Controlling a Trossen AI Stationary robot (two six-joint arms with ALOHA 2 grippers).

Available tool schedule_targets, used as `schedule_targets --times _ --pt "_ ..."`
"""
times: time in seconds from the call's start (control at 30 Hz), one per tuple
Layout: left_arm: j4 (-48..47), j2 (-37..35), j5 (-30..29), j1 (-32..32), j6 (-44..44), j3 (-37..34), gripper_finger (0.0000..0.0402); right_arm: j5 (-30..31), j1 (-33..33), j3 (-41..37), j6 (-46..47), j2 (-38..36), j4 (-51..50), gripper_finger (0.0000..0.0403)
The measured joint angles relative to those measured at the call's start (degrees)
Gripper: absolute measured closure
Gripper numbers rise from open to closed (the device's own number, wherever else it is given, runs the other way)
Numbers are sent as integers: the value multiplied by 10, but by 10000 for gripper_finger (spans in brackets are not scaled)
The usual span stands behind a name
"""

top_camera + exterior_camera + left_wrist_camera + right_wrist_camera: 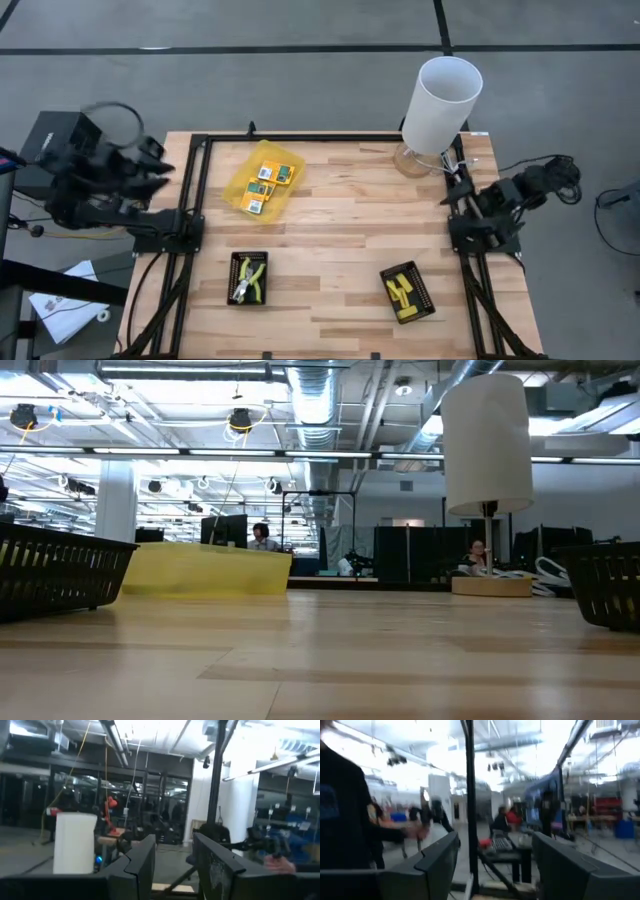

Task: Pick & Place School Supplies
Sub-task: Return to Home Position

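Bench (340,220): pale wood, an arm mounted at each side, two trays near the front edge, one container toward the back.
Left gripper (174,845): raised and drawn back beyond the bench's left edge, pointing inward across the bench; fingers parted with a clear gap, nothing between them.
Right gripper (495,840): folded back at the bench's right edge, also facing inward; fingers set wide apart, empty.
Packets (262,187): yellow-orange-green, lying flat inside the yellow container, close together; exact count hard to tell.
Yellow container (240,195): translucent, back-left of centre, well apart from both trays.
Plier tool (248,280): yellow-green handles, lying inside the left black tray.
Left black tray (233,262): front-left, holding the plier tool only, as far as visible.
Yellow erasers (402,292): small stubby pieces, bunched together inside the right black tray.
Right black tray (420,277): front-right, turned at a slant to the bench edge.
Lamp (440,100): white cylindrical shade, back-right corner, not part of the job.
Progress: judged complete or nearly so; every supply in view sits inside a tray or the container, none loose on the wood.
Left to do: apparently only parking both arms; whether the packets belong where they lie cannot be told.
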Motion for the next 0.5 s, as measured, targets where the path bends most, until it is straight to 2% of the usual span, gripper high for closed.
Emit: schedule_targets --times 0.1,0.23,0.27,0.33,0.4,0.5 --pt "82 -57 -4 0 -31 -123 275 -28 -15 -66 5 -79 38 158" --pt "200 -143 -2 0 -63 -295 275 -28 -29 -212 31 -180 120 158" --pt "244 -144 -7 0 -75 -333 275 -27 -33 -244 35 -210 147 158" --pt "263 -144 -10 0 -100 -392 275 -26 -40 -298 37 -208 224 158" --pt "325 -120 -23 0 -132 -434 275 -10 -49 -334 41 -203 258 158" --pt "384 -120 -36 -1 -156 -520 275 27 -62 -333 96 -187 194 158"
